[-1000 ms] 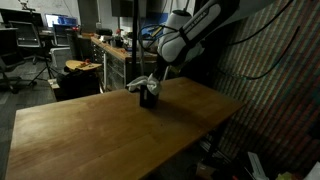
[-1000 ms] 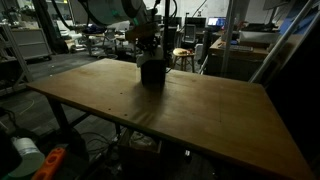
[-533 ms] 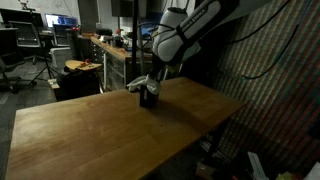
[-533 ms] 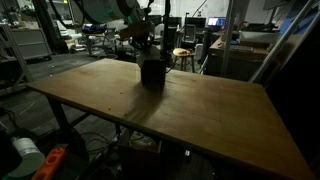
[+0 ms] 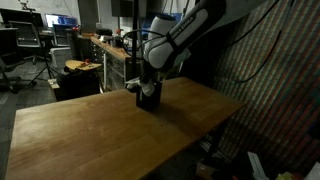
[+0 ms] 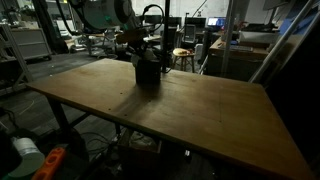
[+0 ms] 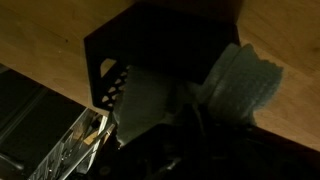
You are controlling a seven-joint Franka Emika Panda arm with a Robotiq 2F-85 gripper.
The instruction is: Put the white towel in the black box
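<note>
Wooden table (image 5: 110, 130), seen in both exterior views. Franka arm (image 5: 185, 35) reaches down at the table's far edge. White towel (image 7: 240, 80) is bunched at the black box (image 7: 160, 35), and the wrist view shows a nubby fold spilling over one box side. How much is inside, can't tell. Box sits upright on the table near the far edge (image 6: 148, 73). Gripper (image 5: 149, 85) is right over the box with jaws closed, towel bunched against it. Whether cloth is pinched, can't tell.
</note>
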